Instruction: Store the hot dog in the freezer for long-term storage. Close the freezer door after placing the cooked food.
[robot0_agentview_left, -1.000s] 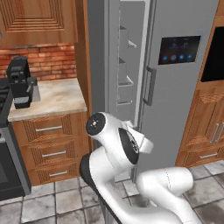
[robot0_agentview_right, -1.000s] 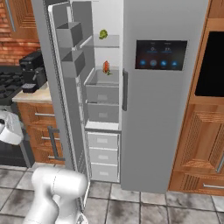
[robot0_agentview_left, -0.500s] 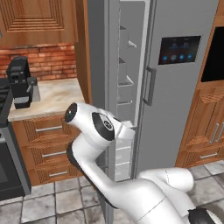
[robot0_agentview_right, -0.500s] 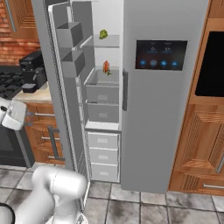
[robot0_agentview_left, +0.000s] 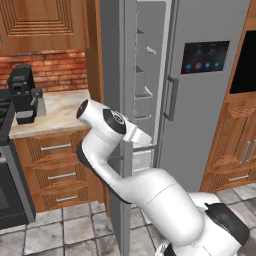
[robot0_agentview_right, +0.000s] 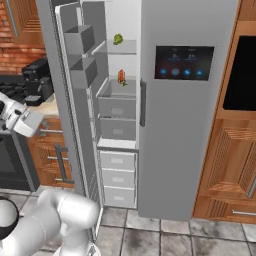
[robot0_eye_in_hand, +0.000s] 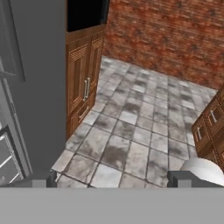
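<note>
Pincer (robot0_eye_in_hand: 112, 181) is spread wide, nothing held; tiled floor, wood cabinets (robot0_eye_in_hand: 83, 83), a brick wall and a grey panel are faced. Well off from it, the hot dog (robot0_agentview_right: 121, 76) is seen on a freezer (robot0_agentview_right: 117, 100) shelf, below a green item (robot0_agentview_right: 118, 39). Freezer door (robot0_agentview_right: 62, 100) is left open. Risk: a blind swing may clip its edge. Fingertips are cropped; door handle is hard to make out.

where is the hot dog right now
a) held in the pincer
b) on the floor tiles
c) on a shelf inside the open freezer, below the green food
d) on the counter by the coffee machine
c: in the right base view the hot dog stands on a pale shelf inside the freezer, one shelf below the small green food, and the freezer door stands open.
</note>
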